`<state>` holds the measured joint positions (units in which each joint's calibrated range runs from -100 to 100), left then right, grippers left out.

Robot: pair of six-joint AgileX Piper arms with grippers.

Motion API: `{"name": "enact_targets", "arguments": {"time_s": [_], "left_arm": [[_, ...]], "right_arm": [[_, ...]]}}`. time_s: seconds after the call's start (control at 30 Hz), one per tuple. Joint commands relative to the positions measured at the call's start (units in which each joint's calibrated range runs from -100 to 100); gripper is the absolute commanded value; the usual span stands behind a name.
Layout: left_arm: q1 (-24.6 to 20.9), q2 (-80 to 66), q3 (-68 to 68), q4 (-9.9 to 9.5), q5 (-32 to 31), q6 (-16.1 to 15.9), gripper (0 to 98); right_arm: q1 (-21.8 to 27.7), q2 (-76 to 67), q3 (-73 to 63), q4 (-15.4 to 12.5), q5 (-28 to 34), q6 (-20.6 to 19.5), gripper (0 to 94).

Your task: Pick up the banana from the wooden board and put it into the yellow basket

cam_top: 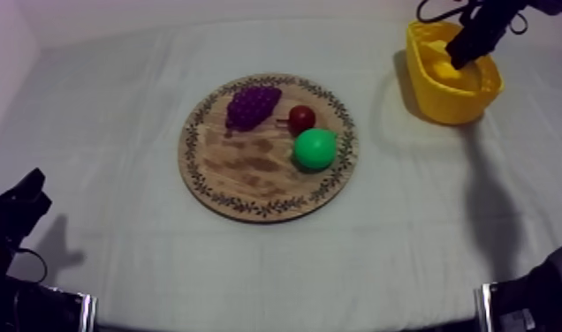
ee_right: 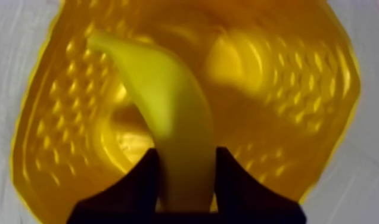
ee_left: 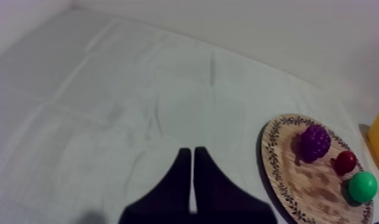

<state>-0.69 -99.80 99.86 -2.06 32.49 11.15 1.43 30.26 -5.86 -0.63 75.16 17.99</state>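
Left gripper: two matt black fingers, broad at the root, tapering to blunt tips. Right gripper: like fingers, flat-faced, on a black crossbar. Left arm and right arm: black angular housings, each edged at its base by a pale metal strip.

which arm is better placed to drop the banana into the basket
Right. Its jaws are shut on the banana over the basket; the left jaws are shut on nothing, across the table from it.
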Motion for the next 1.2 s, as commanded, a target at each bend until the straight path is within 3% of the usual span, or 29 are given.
{"name": "enact_targets", "arguments": {"time_s": [0.0, 0.33, 0.57, 0.73, 0.87, 1.07, 1.17], "left_arm": [[0.0, 0.0, 0.0, -0.01, 0.0, 0.0, 0.1], [0.0, 0.0, 0.0, -0.01, 0.0, 0.0, 0.1], [0.0, 0.0, 0.0, -0.01, 0.0, 0.0, 0.1], [0.0, 0.0, 0.0, -0.01, 0.0, 0.0, 0.1], [0.0, 0.0, 0.0, -0.01, 0.0, 0.0, 0.1], [0.0, 0.0, 0.0, -0.01, 0.0, 0.0, 0.1], [0.0, 0.0, 0.0, -0.01, 0.0, 0.0, 0.1]], "right_arm": [[-0.2, 0.8, -0.1, 0.0, -0.5, -0.4, 23.8], [-0.7, 5.0, -3.8, 0.7, -3.0, -2.0, 25.2], [-0.3, 5.0, -4.0, 1.3, -4.8, -3.4, 39.2], [0.0, 3.9, -3.6, 1.6, -5.5, -4.0, 43.4], [0.3, 0.7, -0.9, 1.7, -7.6, -4.6, 37.0], [0.4, -8.7, 6.8, 2.2, -12.3, -7.2, 11.3], [0.5, -15.1, 12.1, 3.1, -15.6, -10.6, 4.3]]}}
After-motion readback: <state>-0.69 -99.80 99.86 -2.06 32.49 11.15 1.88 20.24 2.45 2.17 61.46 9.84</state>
